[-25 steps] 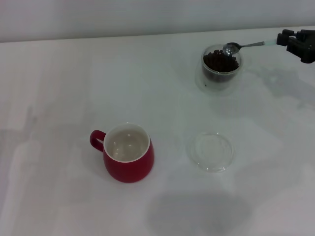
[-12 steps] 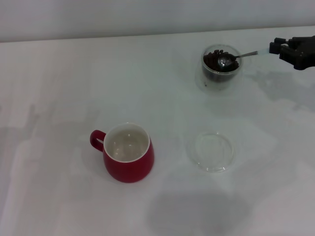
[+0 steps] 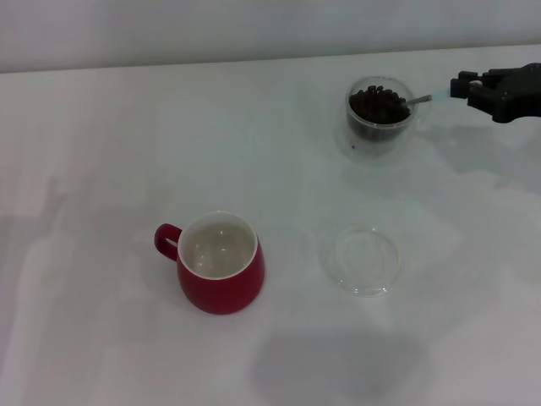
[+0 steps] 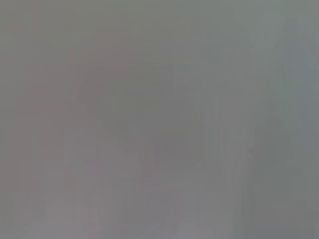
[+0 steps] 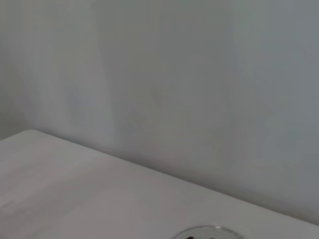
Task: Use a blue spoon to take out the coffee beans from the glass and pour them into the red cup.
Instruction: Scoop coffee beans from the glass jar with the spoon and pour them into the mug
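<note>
Far right on the white table (image 3: pixel 127 127): right gripper (image 3: pixel 461 87) clenches the blue spoon (image 3: pixel 420 100), long axis left-right, bowl buried in coffee beans (image 3: pixel 378 104) inside the glass (image 3: pixel 380 118). Red cup (image 3: pixel 221 262) sits near-left, well apart; open path, clear saucer (image 3: pixel 364 260) beside it. Left gripper unseen.

The glass (image 3: pixel 380 116), a short clear tumbler, stands upright at about one o'clock on the table, heaped with dark coffee beans (image 3: pixel 378 105). The blue spoon (image 3: pixel 420 101) lies tilted across its rim, bowl sunk among the beans, its handle pointing toward three o'clock. The red cup (image 3: pixel 220 262), bulbous with a white, empty inside, stands upright at about seven o'clock, handle toward nine.
</note>
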Robot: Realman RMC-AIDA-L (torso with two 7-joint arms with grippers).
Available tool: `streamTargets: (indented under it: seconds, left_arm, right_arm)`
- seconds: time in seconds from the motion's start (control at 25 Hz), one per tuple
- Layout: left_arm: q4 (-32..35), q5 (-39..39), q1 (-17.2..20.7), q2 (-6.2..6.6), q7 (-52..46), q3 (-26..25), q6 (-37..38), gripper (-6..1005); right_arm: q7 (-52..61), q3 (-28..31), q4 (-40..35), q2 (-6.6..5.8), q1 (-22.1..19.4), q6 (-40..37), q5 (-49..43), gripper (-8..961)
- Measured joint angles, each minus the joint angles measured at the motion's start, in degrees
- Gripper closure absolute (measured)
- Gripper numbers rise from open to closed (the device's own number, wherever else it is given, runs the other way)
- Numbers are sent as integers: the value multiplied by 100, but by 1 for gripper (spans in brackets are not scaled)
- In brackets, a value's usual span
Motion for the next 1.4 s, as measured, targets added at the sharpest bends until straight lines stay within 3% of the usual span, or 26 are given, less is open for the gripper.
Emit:
streamTargets:
  seconds: [0.96, 1.4]
  left_arm:
    - [-29, -28, -8, 9, 0, 0, 2, 108]
    - [-56, -73, -59, 27, 0, -8, 34, 107]
  right_arm:
    - [1780, 1, 594, 62, 593, 64, -1024, 798]
    - [2300, -8, 596, 7, 662, 55, -1151, 798]
